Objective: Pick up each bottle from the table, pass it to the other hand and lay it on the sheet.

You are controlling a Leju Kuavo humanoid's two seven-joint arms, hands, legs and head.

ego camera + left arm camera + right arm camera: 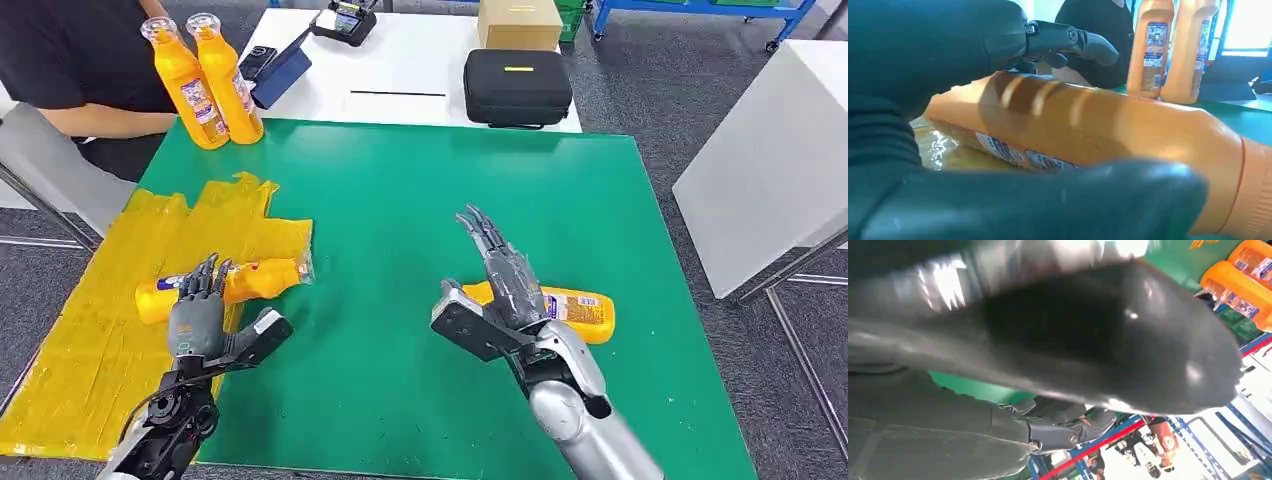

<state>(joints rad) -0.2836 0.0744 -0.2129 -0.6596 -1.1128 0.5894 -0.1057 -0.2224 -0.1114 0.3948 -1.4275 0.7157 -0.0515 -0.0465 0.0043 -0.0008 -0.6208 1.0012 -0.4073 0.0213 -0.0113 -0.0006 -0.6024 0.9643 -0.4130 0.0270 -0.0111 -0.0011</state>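
Observation:
An orange bottle (262,279) lies on its side on the yellow sheet (90,340) at the left. My left hand (200,315) is over it, fingers stretched across its top and thumb spread toward the near side. In the left wrist view the fingers (1068,42) hover just above the bottle (1108,130) with a gap showing. A second orange bottle (580,312) lies on the green mat (400,200) at the right. My right hand (505,285) is laid flat over its left end, fingers straight and pointing away. Two more bottles (210,80) stand upright at the mat's far left corner.
A person in a black top sits at the far left behind the upright bottles. Beyond the mat a white table holds a black case (517,87), a cardboard box (518,22) and a tablet (275,70). Another white table (770,170) stands at the right.

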